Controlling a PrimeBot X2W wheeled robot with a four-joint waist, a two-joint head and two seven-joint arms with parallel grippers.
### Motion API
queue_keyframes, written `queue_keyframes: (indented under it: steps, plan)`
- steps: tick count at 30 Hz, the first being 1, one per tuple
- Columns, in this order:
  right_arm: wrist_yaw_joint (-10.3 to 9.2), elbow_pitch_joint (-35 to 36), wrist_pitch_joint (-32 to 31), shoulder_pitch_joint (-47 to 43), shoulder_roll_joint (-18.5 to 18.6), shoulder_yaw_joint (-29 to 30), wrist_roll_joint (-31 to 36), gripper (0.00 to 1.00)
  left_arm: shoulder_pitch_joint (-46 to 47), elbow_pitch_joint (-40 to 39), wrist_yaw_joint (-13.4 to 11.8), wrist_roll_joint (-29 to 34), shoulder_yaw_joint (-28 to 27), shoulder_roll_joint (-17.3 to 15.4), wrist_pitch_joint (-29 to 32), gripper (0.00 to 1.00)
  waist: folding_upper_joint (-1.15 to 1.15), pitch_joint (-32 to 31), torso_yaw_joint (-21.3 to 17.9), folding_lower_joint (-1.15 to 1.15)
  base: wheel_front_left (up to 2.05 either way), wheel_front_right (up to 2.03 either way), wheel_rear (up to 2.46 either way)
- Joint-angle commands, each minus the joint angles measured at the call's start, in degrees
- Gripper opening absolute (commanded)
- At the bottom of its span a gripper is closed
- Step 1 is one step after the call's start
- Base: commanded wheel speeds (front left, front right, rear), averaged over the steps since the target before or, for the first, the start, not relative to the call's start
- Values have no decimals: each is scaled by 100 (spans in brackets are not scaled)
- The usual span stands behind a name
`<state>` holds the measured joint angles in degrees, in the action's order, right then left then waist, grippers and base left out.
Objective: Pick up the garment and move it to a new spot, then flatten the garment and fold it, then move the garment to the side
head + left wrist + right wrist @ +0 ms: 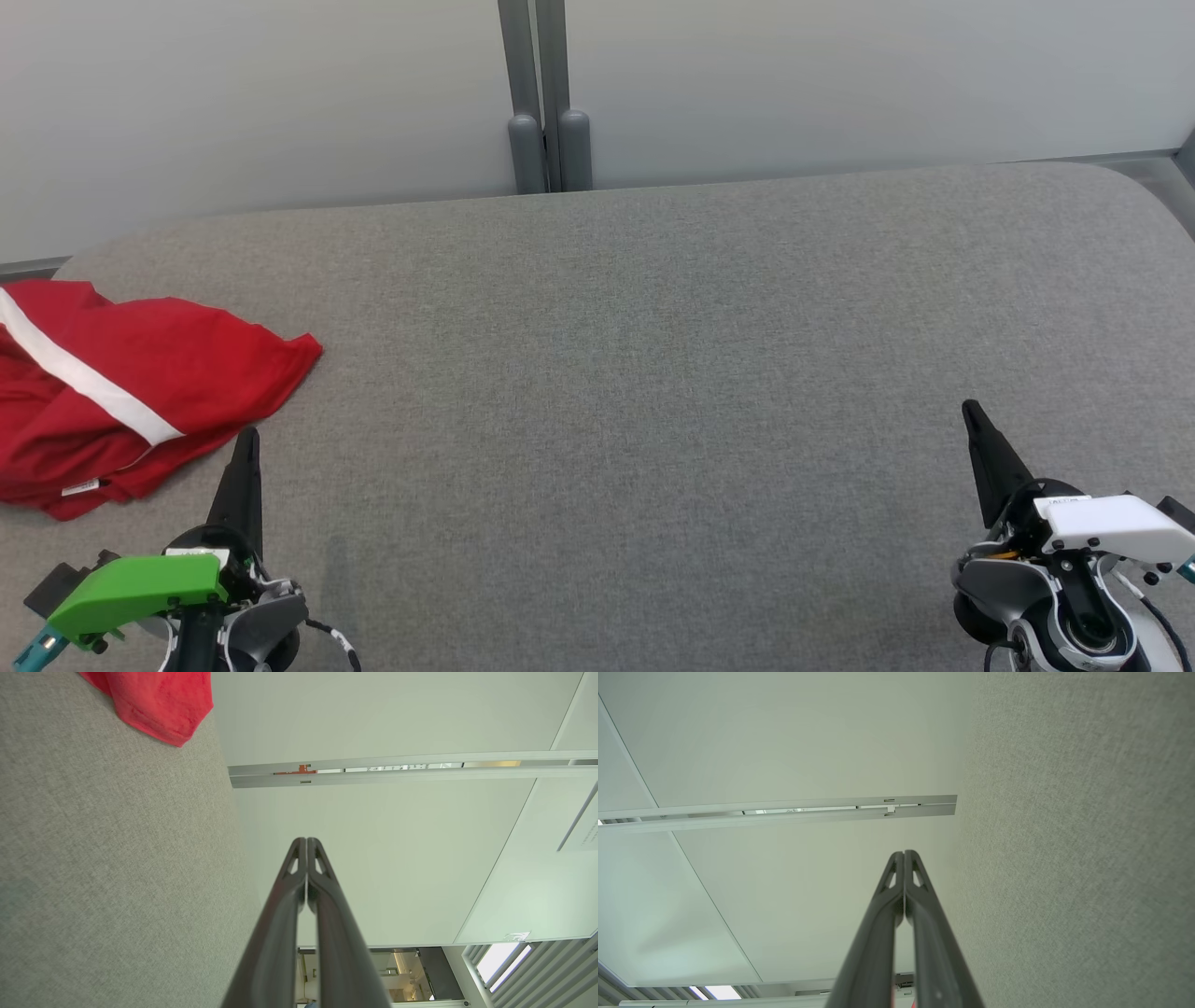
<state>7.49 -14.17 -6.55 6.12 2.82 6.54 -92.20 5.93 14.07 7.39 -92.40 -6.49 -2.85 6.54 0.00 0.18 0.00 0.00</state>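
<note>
The garment (121, 392) is red with a white stripe and lies crumpled at the far left of the grey table (653, 373). One corner of the garment (159, 700) reaches into the top left of the left wrist view. My left gripper (247, 437) is shut and empty, its tip just right of the cloth's lower edge, apart from it. At the lower right my right gripper (971, 409) is shut too, over bare table and far from the cloth. Both wrist views show the fingertips (306, 841) (904, 853) pressed together with nothing between them.
A pale partition wall (840, 84) with a grey upright post (546, 103) runs close behind the table's far edge. The table's rounded far corners lie at the upper left and upper right.
</note>
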Motion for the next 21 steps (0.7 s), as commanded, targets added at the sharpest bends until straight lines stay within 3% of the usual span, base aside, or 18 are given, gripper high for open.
queue_keyframes:
  steps: [1,21]
  plan:
    - [0,27,-17,27,7,8,-39,0,66,-9,18,-3,-14,-1,19,0,0,0,0,0,0,0,0]
    - [0,27,-16,27,7,7,-39,0,66,-10,18,-3,-14,-1,19,0,0,0,0,0,0,0,0]
